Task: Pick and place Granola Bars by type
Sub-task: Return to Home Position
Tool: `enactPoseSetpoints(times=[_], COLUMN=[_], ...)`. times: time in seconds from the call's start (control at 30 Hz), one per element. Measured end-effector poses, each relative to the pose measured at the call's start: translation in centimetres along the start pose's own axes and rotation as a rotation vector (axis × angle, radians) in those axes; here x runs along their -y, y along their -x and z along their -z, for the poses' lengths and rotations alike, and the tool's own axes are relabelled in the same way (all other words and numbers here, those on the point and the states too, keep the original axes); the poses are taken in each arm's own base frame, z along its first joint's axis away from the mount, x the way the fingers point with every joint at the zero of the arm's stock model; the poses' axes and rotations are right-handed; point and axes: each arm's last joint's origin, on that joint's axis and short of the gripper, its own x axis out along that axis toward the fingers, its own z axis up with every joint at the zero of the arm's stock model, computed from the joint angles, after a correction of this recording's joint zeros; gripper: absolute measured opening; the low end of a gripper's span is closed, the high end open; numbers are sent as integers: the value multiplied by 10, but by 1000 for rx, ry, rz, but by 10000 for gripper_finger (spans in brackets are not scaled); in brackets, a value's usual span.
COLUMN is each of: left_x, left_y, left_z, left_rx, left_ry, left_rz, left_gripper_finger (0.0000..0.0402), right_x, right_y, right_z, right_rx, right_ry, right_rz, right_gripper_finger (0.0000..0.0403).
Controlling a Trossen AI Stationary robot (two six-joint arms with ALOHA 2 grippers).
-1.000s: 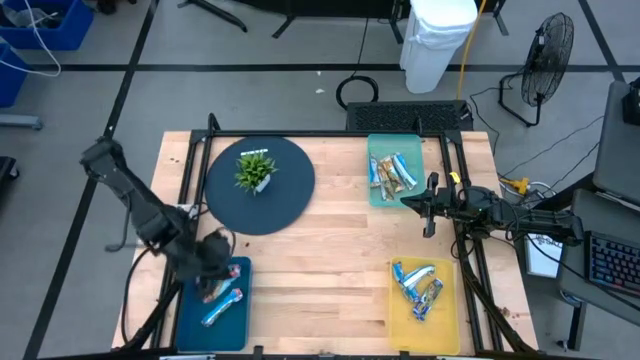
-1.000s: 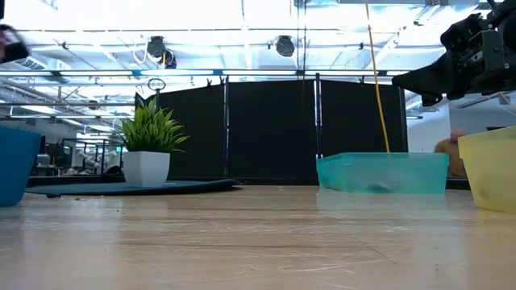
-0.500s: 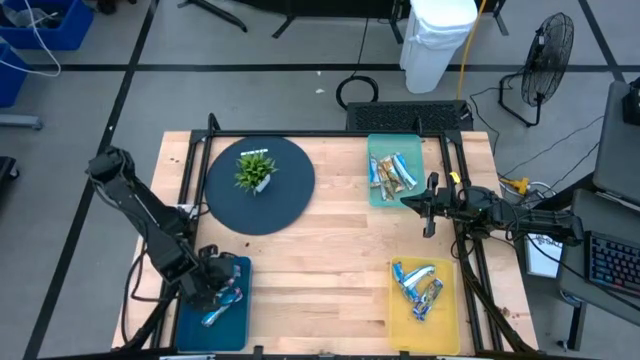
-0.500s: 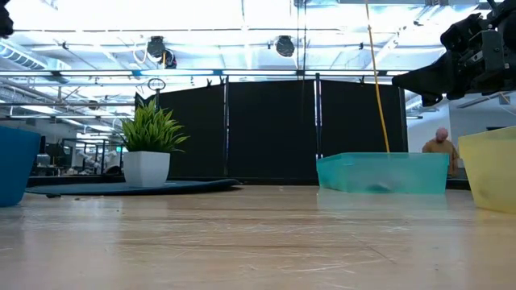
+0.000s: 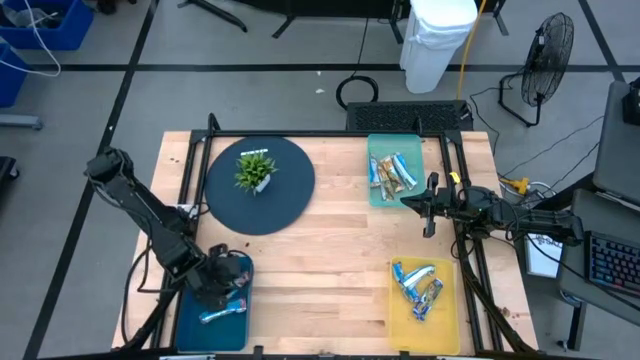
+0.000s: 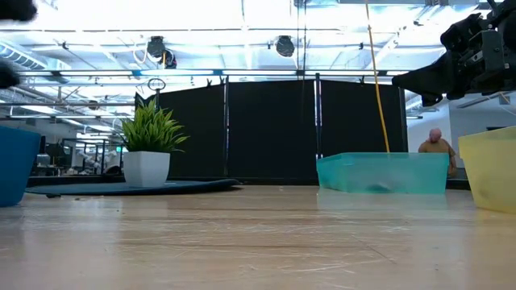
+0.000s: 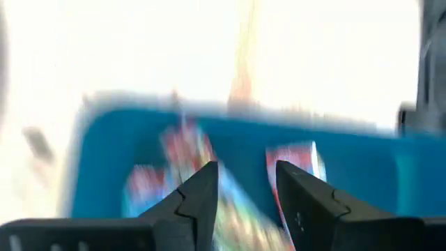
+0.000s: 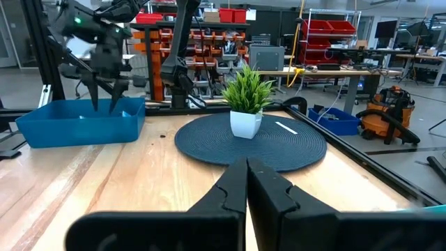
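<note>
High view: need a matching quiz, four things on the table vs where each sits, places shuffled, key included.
Things
1. blue tray
2. teal tray
3. yellow tray
4. potted plant

Places
A. on the round dark mat
B. under the left hand, which is open
C. right beside the right hand, which is shut
D. on the table's right side, away from both hands

Pairs: 1-B, 2-C, 3-D, 4-A
</note>
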Motion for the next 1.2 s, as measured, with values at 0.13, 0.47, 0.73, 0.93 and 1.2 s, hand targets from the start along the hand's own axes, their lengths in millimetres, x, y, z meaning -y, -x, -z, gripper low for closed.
enactPoseSetpoints(times=[0.13,0.47,0.73,0.93,1.2], left_x=[5,-25,-76,-97,-113], left_y=[13,26,15,25,37], left_z=[-14,-18,0,13,27], left_rx=[327,668,802,914,1021], left_ry=[-191,-374,-356,-377,-393], left_rz=[-53,39,182,194,202], left_gripper_finger=[156,159,159,159,159], right_x=[0,0,0,0,0], right_y=[0,0,0,0,0], right_z=[0,0,0,0,0], right_rx=[0,0,0,0,0], right_ry=[0,0,0,0,0], right_rz=[0,-1,0,0,0], right_gripper_finger=[4,4,4,4,4])
